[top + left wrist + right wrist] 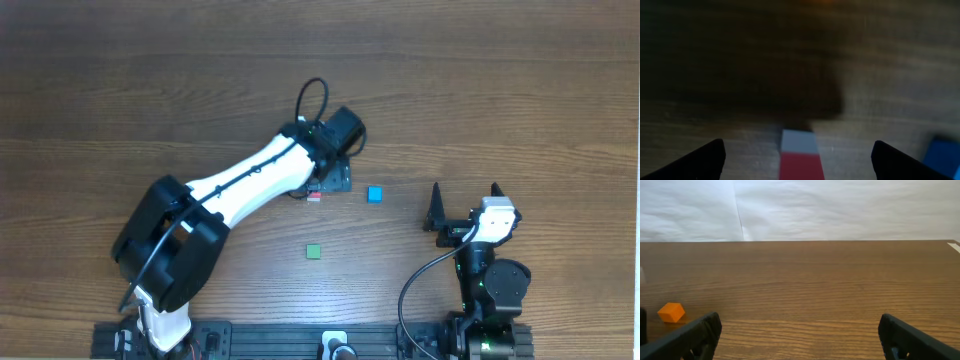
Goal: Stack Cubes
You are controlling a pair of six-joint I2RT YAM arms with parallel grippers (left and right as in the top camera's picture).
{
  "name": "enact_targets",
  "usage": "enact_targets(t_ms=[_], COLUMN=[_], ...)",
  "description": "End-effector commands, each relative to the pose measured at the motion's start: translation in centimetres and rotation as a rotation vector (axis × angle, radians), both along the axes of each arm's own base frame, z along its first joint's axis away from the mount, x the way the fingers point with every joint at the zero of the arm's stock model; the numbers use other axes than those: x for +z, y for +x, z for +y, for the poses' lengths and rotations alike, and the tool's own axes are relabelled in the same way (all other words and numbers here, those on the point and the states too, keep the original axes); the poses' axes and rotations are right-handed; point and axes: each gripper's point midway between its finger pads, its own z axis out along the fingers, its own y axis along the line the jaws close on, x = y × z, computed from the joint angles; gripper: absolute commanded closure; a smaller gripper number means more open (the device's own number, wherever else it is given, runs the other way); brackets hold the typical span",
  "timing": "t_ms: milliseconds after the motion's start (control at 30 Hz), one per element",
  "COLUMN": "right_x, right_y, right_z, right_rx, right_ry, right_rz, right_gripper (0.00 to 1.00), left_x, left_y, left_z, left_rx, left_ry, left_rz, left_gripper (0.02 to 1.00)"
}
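Note:
A red cube [314, 197] lies near the table's middle, its upper face pale in the left wrist view. My left gripper [326, 183] hangs low over it, open. In that wrist view the red cube [800, 167] sits between the two dark fingers [705, 160], apart from both. A blue cube [375, 194] lies just right of it, also at the wrist view's edge [942, 155]. A green cube [314, 251] rests nearer the bases. My right gripper [465, 190] stands open near its own base with nothing in it. An orange cube [671, 312] lies on the wood well off from the right gripper [800, 320].
The wooden table [520, 90] stretches bare around the cubes. The left arm's white link [250, 185] crosses the left middle of the table. A pale wall [840, 210] stands behind the table's far edge.

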Motion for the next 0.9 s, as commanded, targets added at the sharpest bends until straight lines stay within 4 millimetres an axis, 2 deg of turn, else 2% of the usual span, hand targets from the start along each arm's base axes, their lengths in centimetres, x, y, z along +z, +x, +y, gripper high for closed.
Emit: enact_targets(t_ms=[33, 167, 267, 333, 400, 467, 633, 733, 900], right_x=[-0.2, -0.2, -0.2, -0.2, -0.2, -0.2, -0.2, -0.2, -0.2], right_y=[0.0, 0.0, 0.0, 0.0, 0.0, 0.0, 0.0, 0.0, 0.0], right_z=[0.0, 0.0, 0.0, 0.0, 0.0, 0.0, 0.0, 0.0, 0.0], right_rx=[0.006, 0.006, 0.006, 0.006, 0.006, 0.006, 0.006, 0.006, 0.006], right_ry=[-0.007, -0.007, -0.007, -0.007, -0.007, -0.007, -0.007, -0.007, -0.007], right_rz=[-0.003, -0.003, -0.003, -0.003, -0.003, -0.003, -0.003, -0.003, -0.003], right_gripper=[0.007, 0.007, 0.009, 0.007, 0.007, 0.009, 0.009, 0.007, 0.007], left_x=[2.7, 2.8, 1.7, 0.6, -1.1, -2.0, -3.0, -3.0, -3.0], left_y=[5.2, 8.5, 10.3, 10.8, 10.7, 10.4, 10.1, 10.2, 10.2], left_z=[0.7, 0.7, 0.6, 0.4, 0.2, 0.2, -0.2, -0.3, -0.3], left_rx=[0.050, 0.023, 0.016, -0.002, -0.004, -0.011, -0.023, -0.023, -0.023], left_ry=[-0.031, -0.030, -0.026, -0.031, -0.026, -0.017, -0.020, -0.025, -0.025], left_rz=[-0.103, -0.129, -0.123, -0.104, -0.069, -0.048, -0.030, -0.034, -0.034], left_gripper=[0.069, 0.080, 0.097, 0.099, 0.106, 0.112, 0.145, 0.202, 0.367])
